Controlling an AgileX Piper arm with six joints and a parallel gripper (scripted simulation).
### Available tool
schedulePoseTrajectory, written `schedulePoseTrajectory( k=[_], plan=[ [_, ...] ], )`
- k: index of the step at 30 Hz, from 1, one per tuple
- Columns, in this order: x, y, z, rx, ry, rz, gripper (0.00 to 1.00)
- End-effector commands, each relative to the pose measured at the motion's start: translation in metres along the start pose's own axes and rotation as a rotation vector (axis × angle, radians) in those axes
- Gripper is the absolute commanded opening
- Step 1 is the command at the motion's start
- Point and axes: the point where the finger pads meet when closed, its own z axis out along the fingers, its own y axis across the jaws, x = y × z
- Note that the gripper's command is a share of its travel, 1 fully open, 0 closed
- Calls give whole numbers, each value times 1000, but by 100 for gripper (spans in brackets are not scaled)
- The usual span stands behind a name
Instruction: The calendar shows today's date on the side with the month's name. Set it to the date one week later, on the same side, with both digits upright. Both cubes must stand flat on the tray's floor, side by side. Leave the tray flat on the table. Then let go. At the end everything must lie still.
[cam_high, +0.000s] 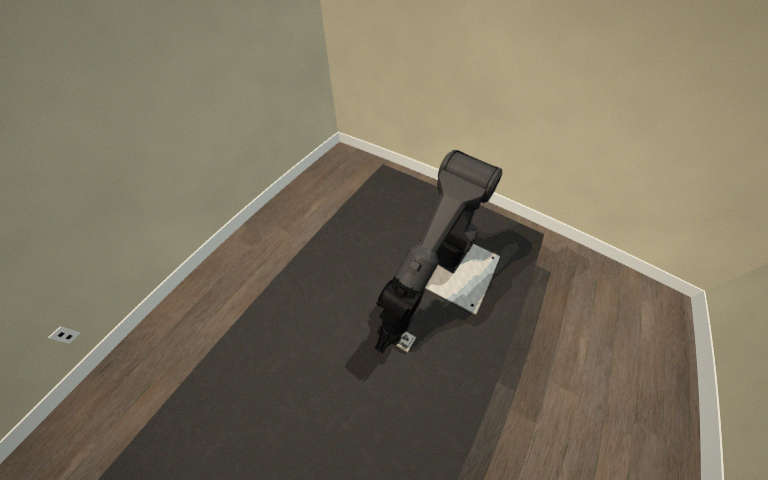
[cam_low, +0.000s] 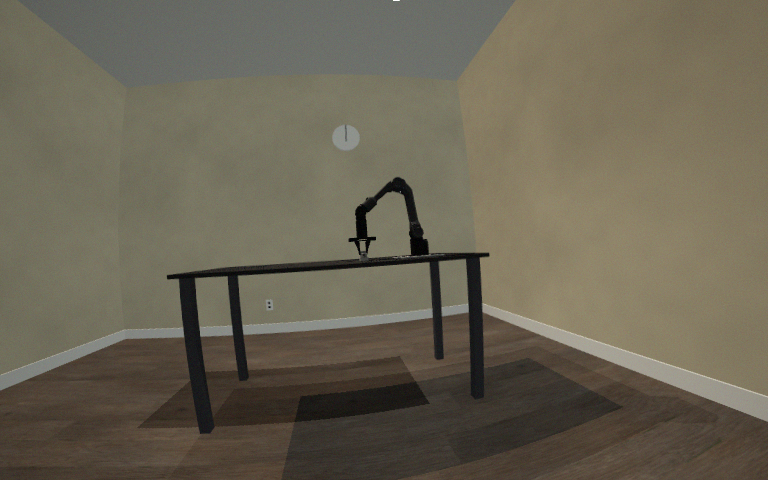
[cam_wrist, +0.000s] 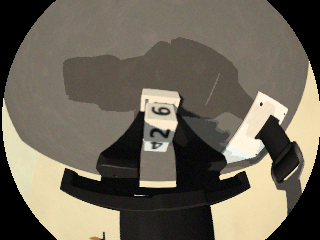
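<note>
My gripper (cam_wrist: 158, 119) points straight down at the table and is shut on a white digit cube (cam_wrist: 160, 132). In the wrist view the cube's faces read 6 and 2, with a third digit partly hidden. Just beyond the fingertips a white block (cam_wrist: 160, 99), the calendar tray as far as I can tell, rests on the dark table top. From above, the gripper (cam_high: 386, 343) stands low beside this small white calendar piece (cam_high: 406, 341). In the side view the gripper (cam_low: 362, 254) reaches down to the table surface. I cannot make out the second cube or the month's name.
A white mounting plate (cam_high: 464, 277) lies under the arm's base, also in the wrist view (cam_wrist: 256, 127). The dark table top (cam_high: 317, 339) stretches far to the front and left. The arm's shadow falls beside the gripper.
</note>
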Motion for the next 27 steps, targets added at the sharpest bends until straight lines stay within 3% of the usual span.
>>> schedulePoseTrajectory(
  k=[1, 27],
  plan=[
    [0, 0, 0, 1, -1, 1, 33],
    [0, -1, 10, 2, -1, 1, 33]
  ],
)
